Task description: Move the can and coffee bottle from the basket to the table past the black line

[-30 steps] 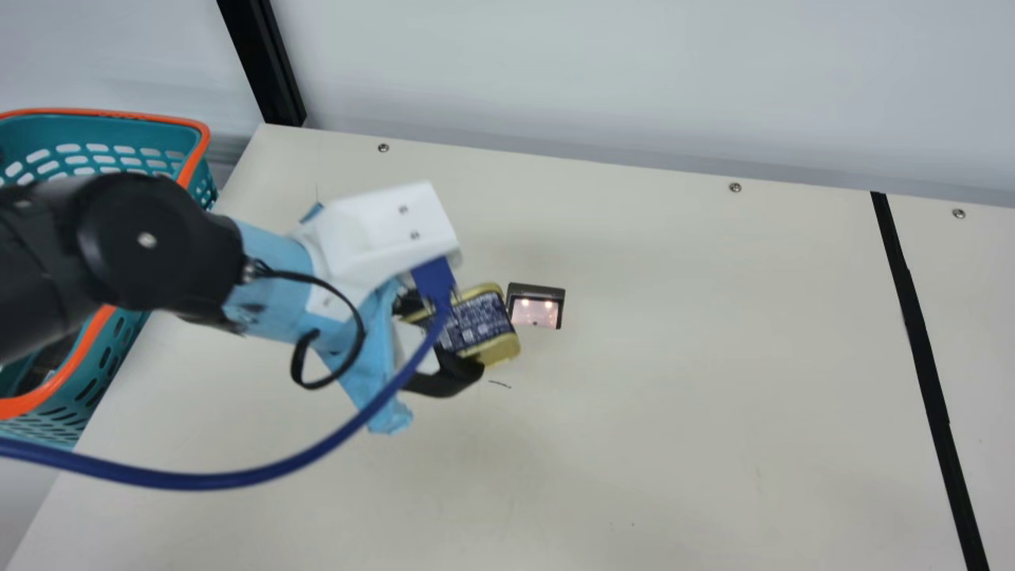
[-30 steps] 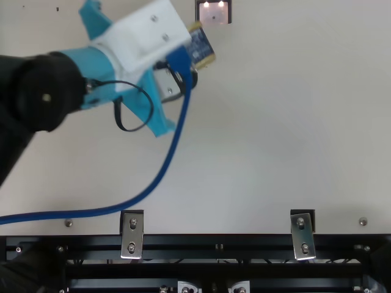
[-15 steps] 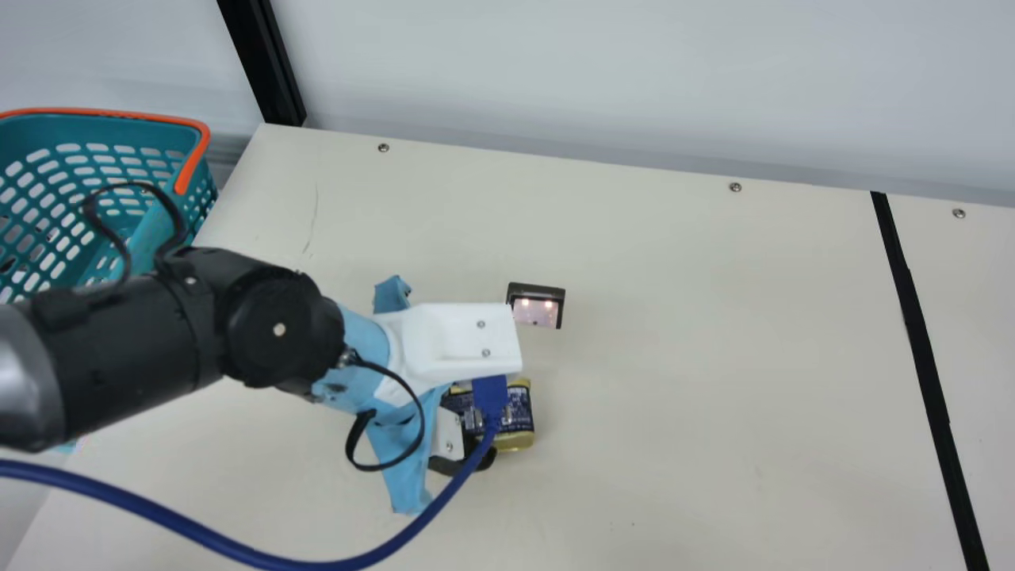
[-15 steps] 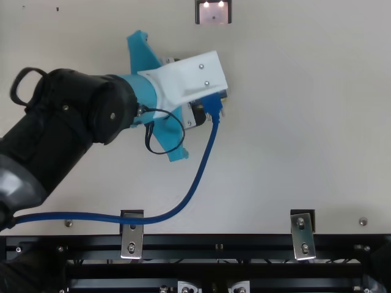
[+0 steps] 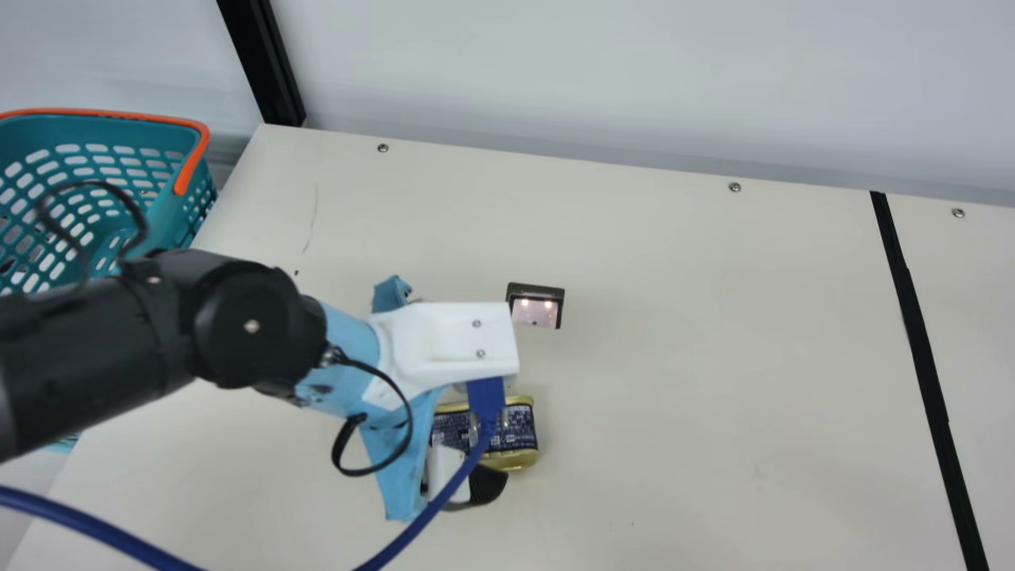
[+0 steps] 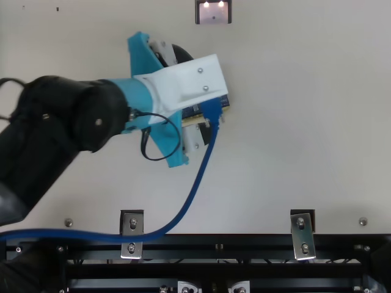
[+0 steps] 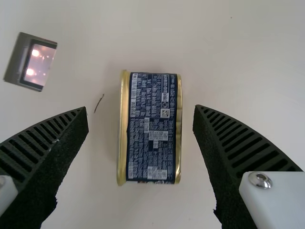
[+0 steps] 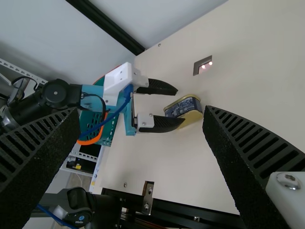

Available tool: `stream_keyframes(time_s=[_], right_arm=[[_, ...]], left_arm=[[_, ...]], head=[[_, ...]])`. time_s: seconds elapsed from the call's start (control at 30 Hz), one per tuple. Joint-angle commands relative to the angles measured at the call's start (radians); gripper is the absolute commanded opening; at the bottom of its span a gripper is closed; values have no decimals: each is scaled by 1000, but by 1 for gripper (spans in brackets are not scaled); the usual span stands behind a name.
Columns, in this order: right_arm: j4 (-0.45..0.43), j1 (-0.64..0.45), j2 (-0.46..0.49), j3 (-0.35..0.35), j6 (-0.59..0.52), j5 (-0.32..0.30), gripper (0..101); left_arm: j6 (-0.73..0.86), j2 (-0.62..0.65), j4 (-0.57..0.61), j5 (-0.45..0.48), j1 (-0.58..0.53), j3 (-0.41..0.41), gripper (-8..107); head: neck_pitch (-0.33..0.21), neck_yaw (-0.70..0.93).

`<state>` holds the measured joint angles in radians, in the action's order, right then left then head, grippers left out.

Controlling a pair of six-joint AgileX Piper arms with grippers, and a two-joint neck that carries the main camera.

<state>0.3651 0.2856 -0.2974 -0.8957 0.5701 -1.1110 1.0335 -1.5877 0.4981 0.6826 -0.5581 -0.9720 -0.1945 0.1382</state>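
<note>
- My left pincer (image 6: 200, 97) is spread wide, its two ribbed fingers (image 7: 40, 143) apart, one to each side of the can (image 7: 150, 126), with a gap on both sides.
- The can lies on its side on the table (image 5: 714, 396), dark label up, gold rims along its edges; in the main view it sits just left of centre, low down, partly behind my cable (image 5: 103, 535) and white mount (image 5: 448, 341).
- My right pincer (image 8: 143, 112) is spread too, one finger at the lower left of its own wrist view, the other at the lower right.
- A small dark-framed device (image 5: 536, 308) with a lit pinkish panel is near the can, at the middle of the main view.
- My left arm (image 5: 143, 341) comes in from the left edge, passing in front of the basket (image 5: 178, 162), teal with an orange rim, which fills the upper left.
- Far over on the right of the main view, the black line (image 5: 924, 349) runs down the table; the can is well apart from it, on the basket's side.
- A black post (image 5: 266, 63) rises at the top left.
</note>
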Motion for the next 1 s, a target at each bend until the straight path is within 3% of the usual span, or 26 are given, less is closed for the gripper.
stream_keyframes(time_s=[0.0,0.13,0.27,0.3,0.43,0.7,0.97], right_arm=[[0,0,0,0,0,0,101],[0,0,0,0,0,0,101],[0,0,0,0,0,0,101],[0,0,0,0,0,0,101],[0,0,0,0,0,0,101],[15,-12,-11,2,-23,7,101],[-57,82,-197,-16,-82,149,101]], left_arm=[[18,39,28,10,19,6,90],[57,116,115,-17,64,23,90],[69,195,314,-154,126,53,90],[81,158,172,-69,100,45,90],[81,195,297,-155,127,51,90],[43,199,285,-154,115,41,90],[-93,264,136,-281,116,91,90]], head=[[-2,-5],[-2,-5],[-2,-5],[-2,-5],[-2,-5],[-2,-5],[-2,-5]])
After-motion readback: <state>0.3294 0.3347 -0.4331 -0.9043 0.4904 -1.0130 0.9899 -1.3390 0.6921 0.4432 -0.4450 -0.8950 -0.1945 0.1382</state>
